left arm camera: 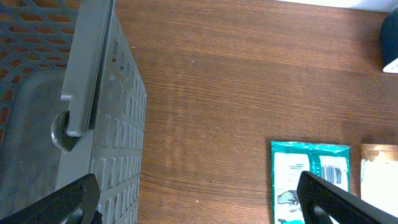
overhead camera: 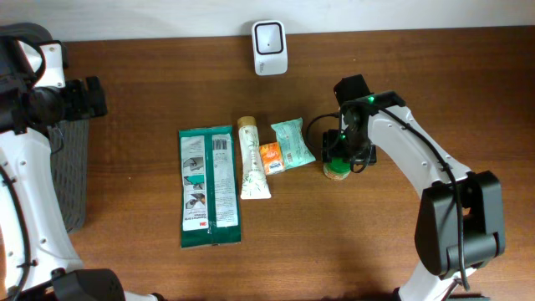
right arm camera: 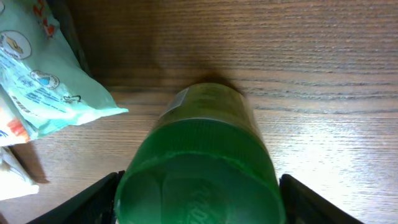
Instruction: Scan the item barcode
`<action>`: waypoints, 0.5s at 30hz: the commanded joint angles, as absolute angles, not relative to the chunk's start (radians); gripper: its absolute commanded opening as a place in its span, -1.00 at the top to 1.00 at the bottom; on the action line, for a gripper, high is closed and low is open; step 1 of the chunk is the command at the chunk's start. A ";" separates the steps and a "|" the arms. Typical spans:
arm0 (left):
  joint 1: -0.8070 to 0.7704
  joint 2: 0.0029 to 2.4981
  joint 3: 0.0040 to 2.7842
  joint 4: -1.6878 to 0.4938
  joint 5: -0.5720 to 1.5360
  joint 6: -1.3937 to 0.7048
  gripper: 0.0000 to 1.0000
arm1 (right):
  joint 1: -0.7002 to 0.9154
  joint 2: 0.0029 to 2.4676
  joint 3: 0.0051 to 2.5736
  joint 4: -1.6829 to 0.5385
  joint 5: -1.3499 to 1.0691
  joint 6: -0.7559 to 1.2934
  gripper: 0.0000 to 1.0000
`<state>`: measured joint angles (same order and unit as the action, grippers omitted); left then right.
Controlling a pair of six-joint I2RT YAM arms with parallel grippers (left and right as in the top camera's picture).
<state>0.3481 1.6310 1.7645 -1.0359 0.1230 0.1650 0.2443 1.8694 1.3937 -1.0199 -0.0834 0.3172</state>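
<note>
A green-capped bottle stands upright on the table right of the row of items. My right gripper reaches down over it. In the right wrist view the green cap fills the space between the two fingers, which sit against its sides, so the right gripper is shut on the bottle. No barcode shows on it from here. The white scanner stands at the back edge. My left gripper hovers far left by the basket, wide open and holding nothing.
A grey mesh basket stands at the left edge. In the middle lie a green wipes pack with a printed barcode, a white tube, a small orange packet and a mint-green packet, close beside the bottle.
</note>
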 commanded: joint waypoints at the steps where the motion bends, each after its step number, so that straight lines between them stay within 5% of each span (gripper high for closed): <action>1: 0.350 1.615 1.770 -1.035 0.124 0.178 -0.98 | 0.240 1.869 1.446 -1.044 -0.070 0.251 -0.40; 3: 0.350 1.615 1.770 -1.035 0.123 0.178 -0.98 | 0.239 1.869 1.510 -1.093 -0.070 0.149 -0.24; 5: 0.350 1.615 1.770 -1.035 0.123 0.178 -0.99 | 0.242 1.867 1.544 -1.148 -0.099 -0.204 -0.29; 15: 0.350 1.615 1.770 -1.035 0.124 0.178 -0.98 | 0.240 1.888 1.541 -1.145 -0.187 -0.923 -0.23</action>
